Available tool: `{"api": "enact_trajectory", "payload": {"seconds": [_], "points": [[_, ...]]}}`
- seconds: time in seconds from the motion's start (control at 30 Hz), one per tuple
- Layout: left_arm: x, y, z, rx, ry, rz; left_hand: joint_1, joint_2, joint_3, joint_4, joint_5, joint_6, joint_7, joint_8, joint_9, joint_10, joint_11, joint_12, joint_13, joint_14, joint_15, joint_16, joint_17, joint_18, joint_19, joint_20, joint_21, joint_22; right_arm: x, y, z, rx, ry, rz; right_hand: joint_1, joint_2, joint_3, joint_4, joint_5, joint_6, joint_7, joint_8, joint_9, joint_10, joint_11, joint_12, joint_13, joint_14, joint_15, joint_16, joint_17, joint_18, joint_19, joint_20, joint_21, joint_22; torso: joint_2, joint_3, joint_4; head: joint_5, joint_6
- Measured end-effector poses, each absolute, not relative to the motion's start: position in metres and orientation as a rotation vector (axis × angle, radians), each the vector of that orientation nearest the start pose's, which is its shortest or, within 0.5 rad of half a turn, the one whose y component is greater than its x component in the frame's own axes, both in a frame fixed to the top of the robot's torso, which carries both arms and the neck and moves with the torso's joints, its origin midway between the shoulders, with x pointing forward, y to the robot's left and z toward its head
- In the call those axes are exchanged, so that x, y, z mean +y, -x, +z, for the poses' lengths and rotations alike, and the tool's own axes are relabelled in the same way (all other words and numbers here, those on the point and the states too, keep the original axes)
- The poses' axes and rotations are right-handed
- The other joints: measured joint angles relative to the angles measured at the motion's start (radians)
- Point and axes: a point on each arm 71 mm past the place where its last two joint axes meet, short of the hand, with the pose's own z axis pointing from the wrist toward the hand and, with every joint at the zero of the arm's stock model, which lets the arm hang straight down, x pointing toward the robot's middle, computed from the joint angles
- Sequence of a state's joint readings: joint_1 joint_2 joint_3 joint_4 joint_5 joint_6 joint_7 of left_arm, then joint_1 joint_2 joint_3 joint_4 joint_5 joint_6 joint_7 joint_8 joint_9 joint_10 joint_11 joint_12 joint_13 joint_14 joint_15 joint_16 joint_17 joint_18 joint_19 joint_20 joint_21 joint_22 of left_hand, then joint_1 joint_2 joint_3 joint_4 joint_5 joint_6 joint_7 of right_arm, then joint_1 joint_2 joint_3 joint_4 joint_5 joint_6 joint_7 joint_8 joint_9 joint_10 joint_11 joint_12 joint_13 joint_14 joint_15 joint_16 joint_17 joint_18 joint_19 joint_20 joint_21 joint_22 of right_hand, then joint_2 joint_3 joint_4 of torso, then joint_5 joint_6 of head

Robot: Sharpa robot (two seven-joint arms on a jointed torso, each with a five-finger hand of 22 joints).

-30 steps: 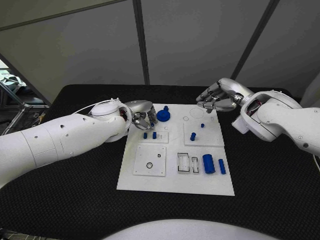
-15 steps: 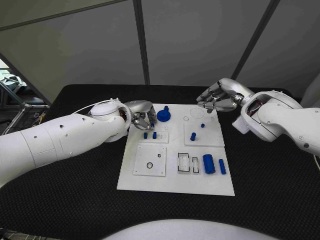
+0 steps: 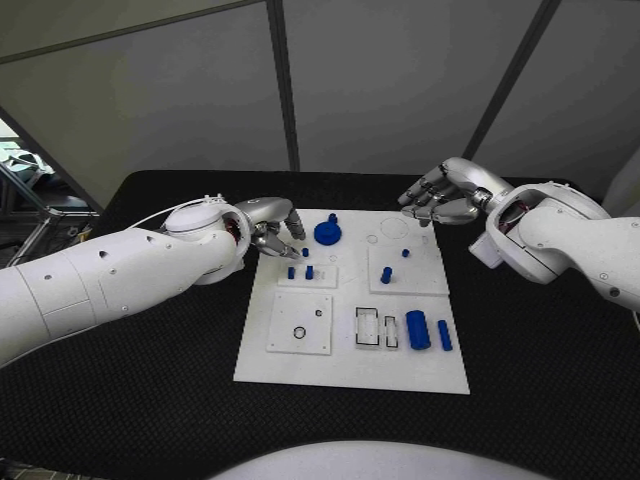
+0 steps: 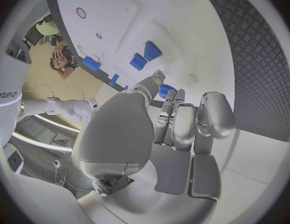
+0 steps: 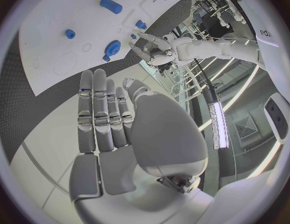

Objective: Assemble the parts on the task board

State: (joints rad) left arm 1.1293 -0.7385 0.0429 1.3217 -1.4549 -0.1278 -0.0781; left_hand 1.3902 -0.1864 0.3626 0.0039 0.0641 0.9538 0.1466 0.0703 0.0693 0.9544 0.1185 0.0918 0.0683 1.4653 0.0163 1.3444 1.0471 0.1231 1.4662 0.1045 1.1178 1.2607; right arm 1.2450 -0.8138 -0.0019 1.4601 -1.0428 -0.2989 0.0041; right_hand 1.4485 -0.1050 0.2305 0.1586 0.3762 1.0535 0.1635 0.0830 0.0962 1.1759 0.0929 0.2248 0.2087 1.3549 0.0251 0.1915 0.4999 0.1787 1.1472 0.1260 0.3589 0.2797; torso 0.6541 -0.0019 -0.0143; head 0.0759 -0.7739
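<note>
I am seeing my left hand (image 3: pixel 271 226) hovering with curled fingers at the task board's (image 3: pixel 352 366) far left edge; I cannot tell if it is holding anything. The parts (image 3: pixel 417 328) are sitting on the board. My right hand (image 3: pixel 443 198) is hanging empty, fingers straight, over the far right corner.

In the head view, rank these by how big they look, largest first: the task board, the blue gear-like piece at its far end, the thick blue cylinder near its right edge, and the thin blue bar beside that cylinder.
1. Task board
2. Thick blue cylinder
3. Blue gear-like piece, close to the cylinder in apparent size and farther from the camera, so this order is unsure
4. Thin blue bar
</note>
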Motion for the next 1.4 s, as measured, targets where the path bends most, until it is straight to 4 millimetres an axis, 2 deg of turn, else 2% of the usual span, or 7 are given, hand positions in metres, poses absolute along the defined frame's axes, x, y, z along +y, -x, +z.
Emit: {"api": "enact_trajectory", "payload": {"seconds": [0.3,0.53,0.63,0.73,0.87,1.17,1.4], "points": [[0.240,-0.516,-0.198,1.784,-0.029,-0.597,0.021,0.013,-0.009,0.010,0.000,0.021,0.020,0.011,0.006,0.013,-0.003,0.038,0.004,0.000,0.000,0.000,-0.006,0.000,-0.002,0.002,-0.025,-0.014,-0.211,-0.510,-0.154,1.655,-0.050,0.806,0.025,0.011,0.004,-0.039,-0.069,0.014,-0.007,-0.003,0.000,-0.003,-0.010,-0.033,-0.038,0.106,-0.028,0.075,0.056,0.000,0.094,-0.030,0.083,0.053,-0.001,0.0000,-0.0001,-0.006,0.008],[0.265,-0.511,-0.193,1.788,0.229,-0.742,0.043,0.046,0.049,0.020,0.000,0.094,0.011,0.044,0.016,0.144,-0.026,0.135,0.030,-0.044,-0.010,-0.044,-0.106,0.000,-0.039,-0.002,-0.099,-0.056,-0.208,-0.509,-0.158,1.642,0.149,0.675,0.031,0.016,0.056,-0.052,-0.176,0.022,-0.016,-0.015,-0.004,0.023,-0.029,-0.074,-0.073,0.112,-0.042,0.441,0.299,0.000,0.161,-0.054,0.258,0.198,-0.001,0.0010,-0.0011,-0.030,0.018],[0.268,-0.507,-0.191,1.776,0.426,-0.901,0.043,0.046,0.074,0.016,0.000,0.098,0.015,0.048,0.015,0.145,-0.026,0.149,0.030,-0.188,-0.008,-0.229,-0.424,0.001,-0.114,-0.002,-0.262,-0.155,-0.204,-0.507,-0.164,1.646,0.238,0.611,0.020,0.005,0.076,-0.045,-0.197,0.012,-0.026,-0.017,-0.009,0.017,-0.023,-0.092,-0.084,0.112,-0.042,0.600,0.411,-0.017,0.190,-0.053,0.383,0.329,0.000,0.0012,-0.0022,-0.039,0.019],[0.267,-0.504,-0.188,1.731,0.620,-1.078,0.039,0.050,0.079,0.012,0.000,0.100,0.013,0.048,0.013,0.136,-0.025,0.164,0.030,-0.267,-0.005,-0.323,-0.548,0.002,-0.211,0.001,-0.453,-0.269,-0.200,-0.505,-0.171,1.652,0.309,0.550,0.008,-0.007,0.090,-0.042,-0.212,0.007,-0.021,-0.017,-0.011,0.003,-0.020,-0.103,-0.093,0.112,-0.042,0.673,0.462,-0.024,0.195,-0.051,0.447,0.394,0.000,0.0012,-0.0021,-0.046,0.020],[0.264,-0.502,-0.184,1.640,0.844,-1.276,0.029,0.053,0.079,0.012,0.000,0.106,0.006,0.052,0.013,0.140,-0.029,0.186,0.030,-0.327,-0.003,-0.373,-0.588,0.002,-0.289,0.005,-0.559,-0.330,-0.196,-0.503,-0.180,1.660,0.376,0.485,-0.004,-0.019,0.101,-0.040,-0.220,0.001,-0.015,-0.017,-0.014,-0.011,-0.014,-0.115,-0.102,0.112,-0.042,0.708,0.485,-0.024,0.195,-0.051,0.481,0.430,0.000,0.0011,-0.0012,-0.049,0.023],[0.255,-0.498,-0.179,1.506,1.074,-1.490,0.023,0.047,0.069,0.008,0.000,0.110,0.009,0.058,0.010,0.145,-0.027,0.197,0.022,-0.399,0.009,-0.454,-0.646,0.002,-0.364,0.017,-0.616,-0.360,-0.186,-0.500,-0.194,1.671,0.454,0.421,-0.022,-0.042,0.116,-0.038,-0.226,-0.030,0.006,-0.017,-0.021,-0.042,0.004,-0.132,-0.123,0.112,-0.027,0.797,0.546,-0.025,0.190,-0.038,0.562,0.515,0.002,0.0012,-0.0008,-0.051,0.020],[0.254,-0.496,-0.178,1.459,1.128,-1.542,0.023,0.047,0.066,0.006,0.000,0.113,0.012,0.058,0.010,0.145,-0.027,0.198,0.021,-0.399,0.009,-0.458,-0.650,0.002,-0.364,0.017,-0.616,-0.361,-0.181,-0.499,-0.202,1.682,0.481,0.405,-0.020,-0.045,0.143,-0.047,-0.226,-0.030,0.006,-0.017,-0.021,-0.042,0.004,-0.132,-0.132,0.112,-0.027,0.902,0.625,-0.055,0.207,-0.026,0.677,0.643,0.002,0.0011,-0.0008,-0.048,0.019]]}}
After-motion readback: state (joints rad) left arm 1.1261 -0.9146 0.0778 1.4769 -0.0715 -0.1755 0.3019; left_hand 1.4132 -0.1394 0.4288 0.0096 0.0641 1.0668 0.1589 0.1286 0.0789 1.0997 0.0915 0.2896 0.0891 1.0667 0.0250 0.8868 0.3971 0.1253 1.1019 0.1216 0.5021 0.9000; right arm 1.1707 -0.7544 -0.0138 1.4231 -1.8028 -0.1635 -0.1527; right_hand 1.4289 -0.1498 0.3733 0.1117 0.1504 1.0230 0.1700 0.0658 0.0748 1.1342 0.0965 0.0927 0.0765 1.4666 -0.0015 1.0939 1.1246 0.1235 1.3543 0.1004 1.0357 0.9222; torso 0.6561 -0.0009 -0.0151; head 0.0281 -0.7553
